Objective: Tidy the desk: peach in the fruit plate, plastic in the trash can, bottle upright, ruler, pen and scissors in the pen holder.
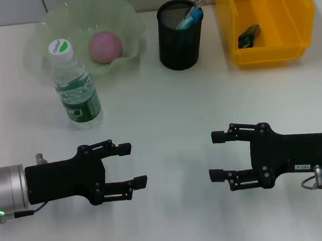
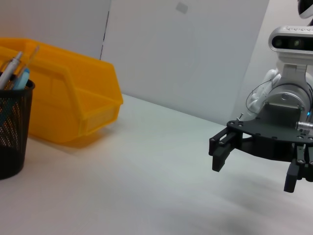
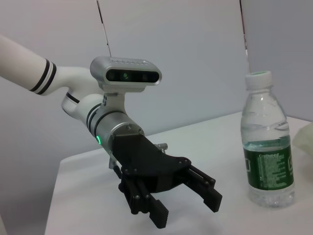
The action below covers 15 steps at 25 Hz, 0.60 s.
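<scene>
Resting on the white bench (image 1: 166, 114) are one clear plastic water bottle with a white cap and green label (image 1: 76, 88), upright, one pink round peach (image 1: 105, 46) inside a pale green wavy fruit plate (image 1: 128, 17), one black mesh pen holder (image 1: 180, 38) with pens in it, and one yellow plastic bin (image 1: 267, 17). Two black hands, left hand (image 1: 132, 165) and right hand (image 1: 214, 155), hover with fingers spread, holding nothing.
</scene>
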{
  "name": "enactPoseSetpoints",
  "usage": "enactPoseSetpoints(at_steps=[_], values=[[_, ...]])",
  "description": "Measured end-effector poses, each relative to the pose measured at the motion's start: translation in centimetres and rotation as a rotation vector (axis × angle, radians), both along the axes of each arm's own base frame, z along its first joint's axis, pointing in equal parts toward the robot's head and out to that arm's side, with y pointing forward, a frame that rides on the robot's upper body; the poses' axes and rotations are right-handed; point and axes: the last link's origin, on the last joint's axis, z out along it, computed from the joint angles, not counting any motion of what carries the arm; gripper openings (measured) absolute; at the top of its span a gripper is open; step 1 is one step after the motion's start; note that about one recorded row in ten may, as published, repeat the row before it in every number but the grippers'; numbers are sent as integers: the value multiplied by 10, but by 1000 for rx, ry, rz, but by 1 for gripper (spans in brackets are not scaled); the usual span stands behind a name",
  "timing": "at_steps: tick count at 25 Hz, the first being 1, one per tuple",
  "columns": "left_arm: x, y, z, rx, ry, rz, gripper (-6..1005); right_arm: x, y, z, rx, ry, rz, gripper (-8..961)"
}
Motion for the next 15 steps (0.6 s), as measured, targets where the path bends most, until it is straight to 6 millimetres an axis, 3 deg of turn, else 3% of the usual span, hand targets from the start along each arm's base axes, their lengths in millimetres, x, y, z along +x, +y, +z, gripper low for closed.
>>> enactPoseSetpoints(at_steps=[15], values=[[3, 3, 0, 1, -1, -11, 846, -2, 2, 0, 4, 0, 11, 801]])
